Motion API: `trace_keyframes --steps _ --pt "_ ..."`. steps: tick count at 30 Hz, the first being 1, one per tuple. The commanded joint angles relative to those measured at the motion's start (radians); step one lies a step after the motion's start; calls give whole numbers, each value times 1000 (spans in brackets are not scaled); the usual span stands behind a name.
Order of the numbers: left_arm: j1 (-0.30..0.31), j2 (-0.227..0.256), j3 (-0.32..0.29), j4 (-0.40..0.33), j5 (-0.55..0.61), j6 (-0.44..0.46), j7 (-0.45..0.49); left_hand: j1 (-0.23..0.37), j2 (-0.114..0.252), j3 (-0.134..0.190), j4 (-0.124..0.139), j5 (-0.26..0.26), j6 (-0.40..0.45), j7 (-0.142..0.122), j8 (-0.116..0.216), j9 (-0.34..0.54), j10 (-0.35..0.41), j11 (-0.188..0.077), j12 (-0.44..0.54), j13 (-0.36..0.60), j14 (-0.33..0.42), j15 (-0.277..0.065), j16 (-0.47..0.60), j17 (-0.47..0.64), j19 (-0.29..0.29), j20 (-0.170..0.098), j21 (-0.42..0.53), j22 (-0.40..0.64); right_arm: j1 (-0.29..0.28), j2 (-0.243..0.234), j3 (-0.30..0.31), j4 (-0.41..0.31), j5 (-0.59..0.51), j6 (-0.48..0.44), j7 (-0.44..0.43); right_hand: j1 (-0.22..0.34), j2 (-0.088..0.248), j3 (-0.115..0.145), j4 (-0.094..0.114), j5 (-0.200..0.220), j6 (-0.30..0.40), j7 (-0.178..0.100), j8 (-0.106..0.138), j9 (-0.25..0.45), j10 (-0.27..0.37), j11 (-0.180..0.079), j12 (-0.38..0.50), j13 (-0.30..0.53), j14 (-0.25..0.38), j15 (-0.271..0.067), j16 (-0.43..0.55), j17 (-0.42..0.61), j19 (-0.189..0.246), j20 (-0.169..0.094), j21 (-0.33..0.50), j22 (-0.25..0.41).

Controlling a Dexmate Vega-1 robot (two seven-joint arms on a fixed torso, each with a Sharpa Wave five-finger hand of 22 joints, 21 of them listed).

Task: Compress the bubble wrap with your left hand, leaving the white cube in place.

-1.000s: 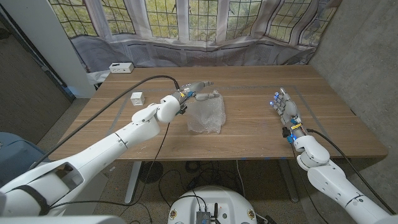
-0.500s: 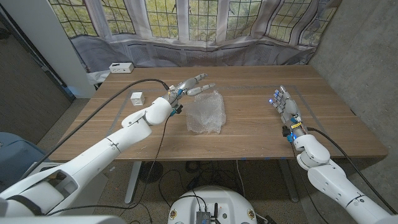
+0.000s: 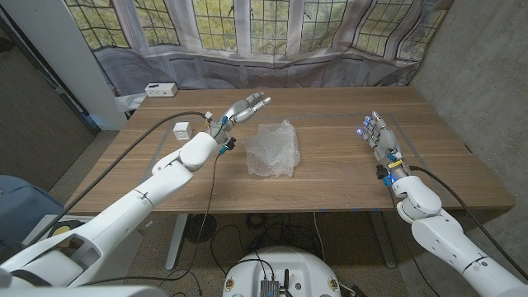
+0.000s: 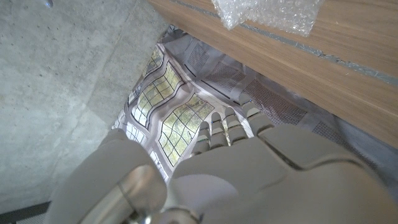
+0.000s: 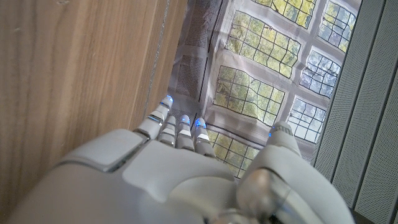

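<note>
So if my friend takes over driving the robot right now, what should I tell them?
Left hand: open, holding nothing, lifted off the bubble wrap and up to its far left side, fingers stretched out.
Right hand: open, holding nothing, waiting at the right side of the table.
Bubble wrap: a crumpled pile in the middle of the table, not touched by either hand.
White cube: near the table's left edge, left of the left arm, untouched.
Done: the left hand was at the wrap a second ago; whether that squashed it is hard to tell.
Left: if it needs more, press down again with the left hand and keep clear of the cube.
</note>
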Motion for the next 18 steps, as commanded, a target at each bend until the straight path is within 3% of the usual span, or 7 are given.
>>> trace_keyframes --steps 1,5,18 --pt "12 -85 -41 160 -234 -161 -77 -11 -3 -8 3 8 12 4 9 2 10 0 8 -2 10 2 5 3 6 4 0 3 3 7 0 4 -10 15 1 -1 -1 8 5 -3 4 7 -1 3 4 4 -2 2 3 0 2 2 6 -3 5 3" --pt "5 -113 -40 224 -343 -180 -169 -20 -7 -16 4 12 45 6 19 2 23 2 14 -10 19 3 8 2 8 5 -1 3 -3 14 -12 -17 -45 0 -46 -2 -2 7 5 -3 7 9 0 2 6 4 -2 2 3 1 2 2 6 -3 5 3" --pt "91 -51 -86 123 -346 -138 -79 -28 -9 -23 2 18 51 8 16 2 13 2 10 -20 6 10 2 2 -8 2 -9 3 -13 25 -4 -23 -44 32 -42 -8 -6 4 8 -3 12 8 2 2 10 4 -1 1 11 -2 4 2 14 -2 6 2"
